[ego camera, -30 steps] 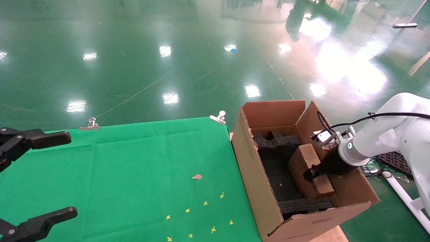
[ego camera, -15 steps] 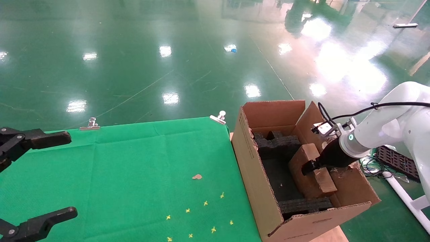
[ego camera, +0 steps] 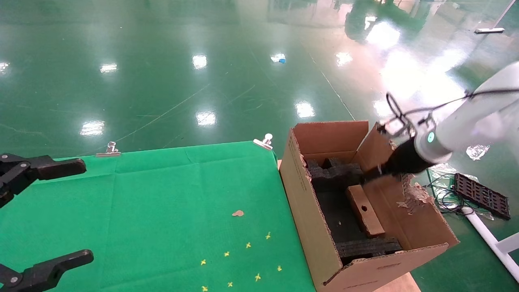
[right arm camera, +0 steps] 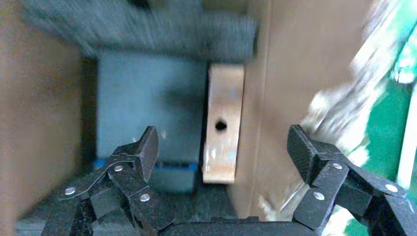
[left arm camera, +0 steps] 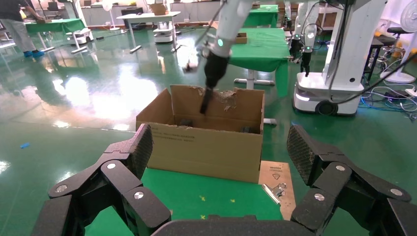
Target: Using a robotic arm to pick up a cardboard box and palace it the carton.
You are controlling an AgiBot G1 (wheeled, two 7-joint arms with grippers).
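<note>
The carton (ego camera: 308,211) stands at the right end of the green table, flaps open, with black foam (ego camera: 334,172) inside. The cardboard box (ego camera: 365,211) lies inside it by the right wall, its hole facing up. My right gripper (ego camera: 369,175) hangs open and empty inside the carton's far part, on the white arm (ego camera: 466,125). In the right wrist view the open gripper (right arm camera: 223,142) is above the cardboard box (right arm camera: 223,88), apart from it, next to the carton wall (right arm camera: 275,98). My left gripper (ego camera: 86,211) is open and idle at the far left; its wrist view (left arm camera: 221,147) faces the carton (left arm camera: 206,142).
The carton's right flap is torn and ragged (ego camera: 413,194). The green cloth (ego camera: 162,202) carries binder clips (ego camera: 263,142), a small cardboard scrap (ego camera: 237,213) and yellow cross marks (ego camera: 243,259). A black tray (ego camera: 480,196) and cables lie on the floor to the right.
My right gripper let go of the cardboard box and rose up inside the carton. The box dropped flat against the right wall. The left arm has not moved.
</note>
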